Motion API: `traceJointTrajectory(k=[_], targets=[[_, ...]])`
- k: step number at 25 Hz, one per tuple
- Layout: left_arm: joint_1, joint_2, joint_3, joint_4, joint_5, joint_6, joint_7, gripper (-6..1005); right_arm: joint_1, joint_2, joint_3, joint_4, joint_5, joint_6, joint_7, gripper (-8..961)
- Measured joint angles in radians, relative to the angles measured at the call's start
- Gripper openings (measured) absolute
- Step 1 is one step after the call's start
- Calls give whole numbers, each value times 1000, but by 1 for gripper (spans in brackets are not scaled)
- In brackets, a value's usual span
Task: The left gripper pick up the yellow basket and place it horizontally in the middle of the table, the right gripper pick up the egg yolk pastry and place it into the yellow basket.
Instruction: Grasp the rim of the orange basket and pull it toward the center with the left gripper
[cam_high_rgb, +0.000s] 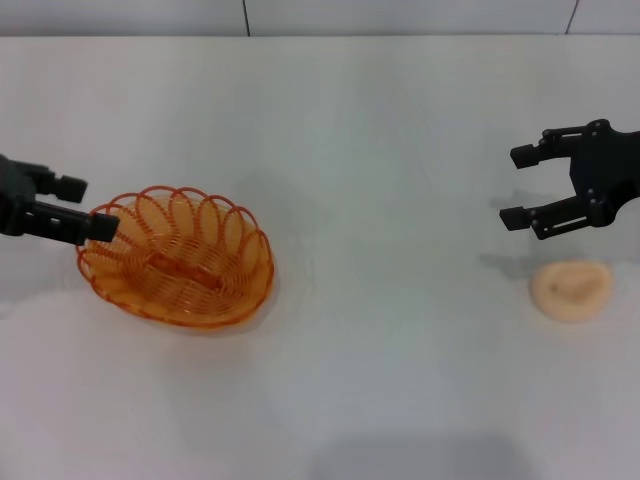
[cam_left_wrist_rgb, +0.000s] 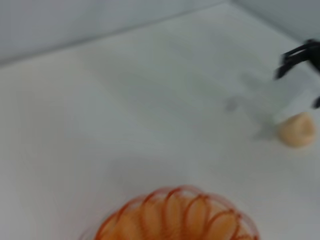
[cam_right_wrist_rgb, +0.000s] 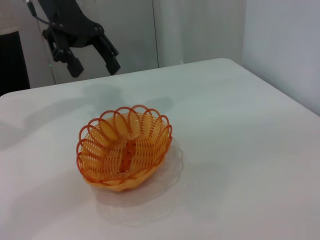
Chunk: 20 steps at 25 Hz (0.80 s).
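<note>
Head view: yellow basket (cam_high_rgb: 178, 257) seen left of centre on table (cam_high_rgb: 380, 150), judged light, stiff, open-weave; looped rim best grasped. Left gripper (cam_high_rgb: 88, 208) held parted at basket's left rim, nothing clamped. Right gripper (cam_high_rgb: 523, 186) spread wide above egg yolk pastry (cam_high_rgb: 571, 288), judged soft, crushable.

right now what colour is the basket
Translucent orange-yellow basket, clearest in the right wrist view.

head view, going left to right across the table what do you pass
left claw → yellow basket → right claw → egg yolk pastry
</note>
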Motion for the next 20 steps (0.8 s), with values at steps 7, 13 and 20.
traceJointTrajectory(k=[7,13,20], targets=[[-73,2,1,14,236,-14,-235,855,-1,10,0,0,0,3,-22,850],[-92,-25,12,1,348,-94,-263,855,-1,24,0,0,-1,6,-35,850],[-121,-39,38,-103,368,-205,-259,801,0,29,0,0,-1,12,-36,849]])
